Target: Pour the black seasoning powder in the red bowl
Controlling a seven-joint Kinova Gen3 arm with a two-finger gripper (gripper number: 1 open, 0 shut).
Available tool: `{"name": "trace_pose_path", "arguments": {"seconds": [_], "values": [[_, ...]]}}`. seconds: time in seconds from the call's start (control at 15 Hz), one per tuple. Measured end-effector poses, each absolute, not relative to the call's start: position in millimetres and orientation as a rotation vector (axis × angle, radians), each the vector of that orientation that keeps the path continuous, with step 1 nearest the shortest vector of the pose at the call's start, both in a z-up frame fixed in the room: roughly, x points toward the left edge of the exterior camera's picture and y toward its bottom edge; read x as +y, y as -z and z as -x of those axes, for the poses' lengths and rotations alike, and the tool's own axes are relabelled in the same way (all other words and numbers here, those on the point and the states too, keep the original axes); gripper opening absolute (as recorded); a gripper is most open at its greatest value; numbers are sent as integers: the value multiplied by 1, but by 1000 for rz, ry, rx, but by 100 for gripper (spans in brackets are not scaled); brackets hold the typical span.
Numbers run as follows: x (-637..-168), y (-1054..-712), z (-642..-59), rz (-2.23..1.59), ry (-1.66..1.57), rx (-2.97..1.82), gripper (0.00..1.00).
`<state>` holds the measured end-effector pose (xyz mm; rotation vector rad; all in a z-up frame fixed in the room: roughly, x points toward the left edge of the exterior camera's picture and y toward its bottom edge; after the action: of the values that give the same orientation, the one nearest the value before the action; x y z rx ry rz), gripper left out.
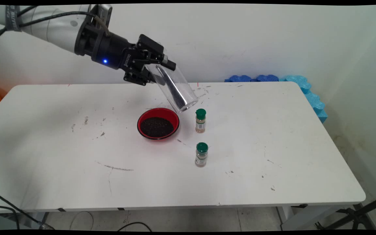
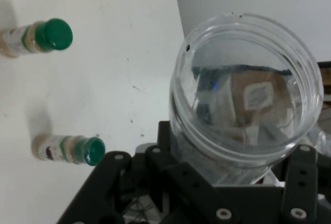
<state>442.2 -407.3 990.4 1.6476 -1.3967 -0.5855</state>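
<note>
My gripper [image 1: 157, 70] is shut on a clear plastic jar [image 1: 175, 88], held tilted with its closed bottom down and to the right, just above the right rim of a red bowl [image 1: 158, 123] full of dark grains. In the hand view the jar [image 2: 245, 97] fills the right side and looks empty inside. Two small spice bottles with green caps stand to the right of the bowl: one [image 1: 200, 121] close beside it, the other [image 1: 201, 154] nearer the front. Both bottles [image 2: 37, 38] [image 2: 70, 149] show at the left of the hand view.
Blue foam pieces [image 1: 273, 79] lie along the table's far right edge and corner. Dark smudges and scattered grains mark the white table [image 1: 60, 147]. Cables hang off the near left edge.
</note>
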Motion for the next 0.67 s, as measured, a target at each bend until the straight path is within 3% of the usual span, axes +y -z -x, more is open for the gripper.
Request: {"name": "trace_pose_path", "arguments": {"seconds": [0.67], "values": [[-393,-1015,-431,-1304,346,-1741,0]]}}
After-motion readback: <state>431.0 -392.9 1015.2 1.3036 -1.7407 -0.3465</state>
